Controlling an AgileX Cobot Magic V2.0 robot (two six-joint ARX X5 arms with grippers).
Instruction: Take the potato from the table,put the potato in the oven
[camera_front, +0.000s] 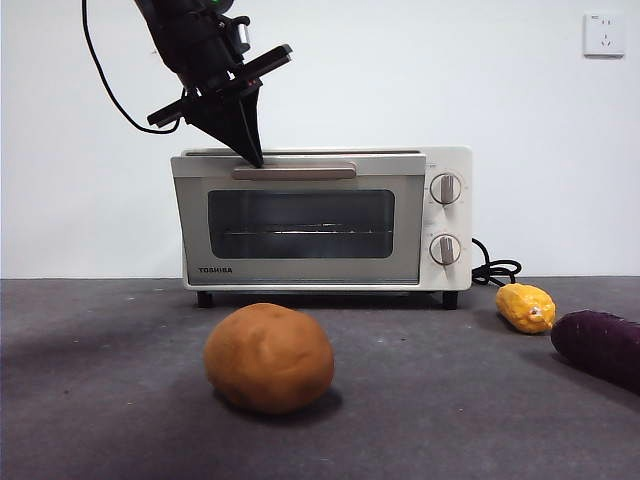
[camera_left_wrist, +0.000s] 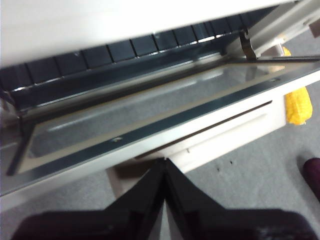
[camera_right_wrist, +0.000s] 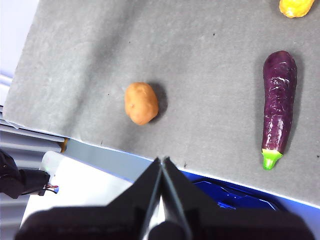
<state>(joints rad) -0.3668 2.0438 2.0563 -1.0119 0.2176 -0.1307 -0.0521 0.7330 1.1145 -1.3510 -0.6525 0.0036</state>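
The orange-brown potato (camera_front: 268, 358) (camera_right_wrist: 141, 103) lies on the dark grey table (camera_front: 100, 400) in front of the cream Toshiba oven (camera_front: 452, 215) (camera_left_wrist: 100, 25). My left gripper (camera_front: 257, 160) (camera_left_wrist: 165, 162) is shut, its tip at the left end of the door's bar handle (camera_front: 295, 172) (camera_left_wrist: 210, 145). In the left wrist view the glass door (camera_left_wrist: 125, 120) leans a little away from the oven body, with a dark gap behind it. My right gripper (camera_right_wrist: 161, 161) is shut and empty, high above the table's near edge, well clear of the potato.
A yellow corn piece (camera_front: 525, 307) (camera_left_wrist: 298, 102) (camera_right_wrist: 297, 7) and a dark purple eggplant (camera_front: 600, 345) (camera_right_wrist: 278, 105) lie to the right of the oven. The oven's black cord (camera_front: 495, 270) trails at its right side. A wall socket (camera_front: 604, 33) is at the upper right.
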